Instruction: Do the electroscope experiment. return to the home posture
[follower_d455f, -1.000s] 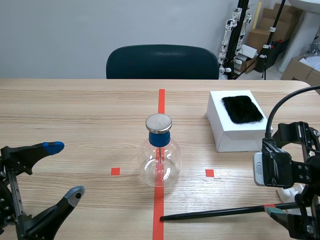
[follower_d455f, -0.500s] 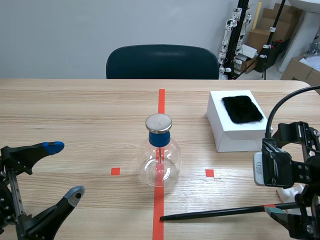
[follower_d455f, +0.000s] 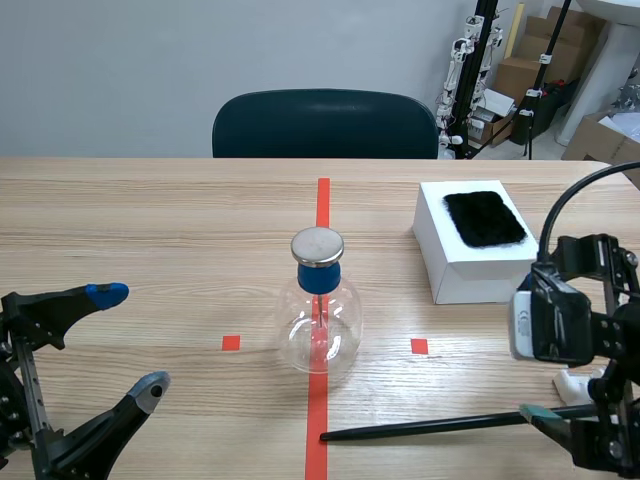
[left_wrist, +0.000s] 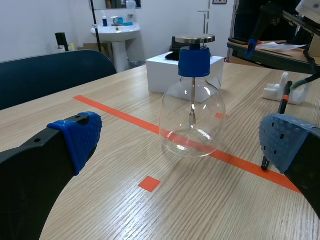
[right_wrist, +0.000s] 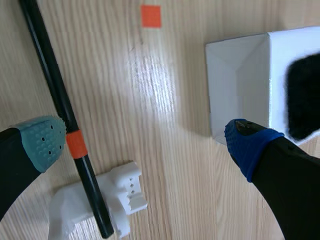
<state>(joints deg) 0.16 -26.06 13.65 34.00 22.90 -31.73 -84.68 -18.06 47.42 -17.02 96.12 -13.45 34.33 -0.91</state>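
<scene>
scene: a clear round flask (follower_d455f: 318, 325) with blue stopper (follower_d455f: 318, 277) and metal disc (follower_d455f: 317, 245) stands on the red line (follower_d455f: 322, 200), rod (follower_d455f: 430, 425) lying nearer the robot. left wrist: left gripper (left_wrist: 181, 140) spread wide, flask ahead. right wrist: right gripper (right_wrist: 144, 136) apart, empty, rod on a white stand (right_wrist: 122, 195) beneath.

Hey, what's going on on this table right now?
Nothing is being held right now. The left gripper is open, above the left side of the table. The right gripper is open above the black rod, which lies with one end on a small white stand. The electroscope flask stands untouched on the centre tape line. A white box behind holds a black fur pad.
</scene>
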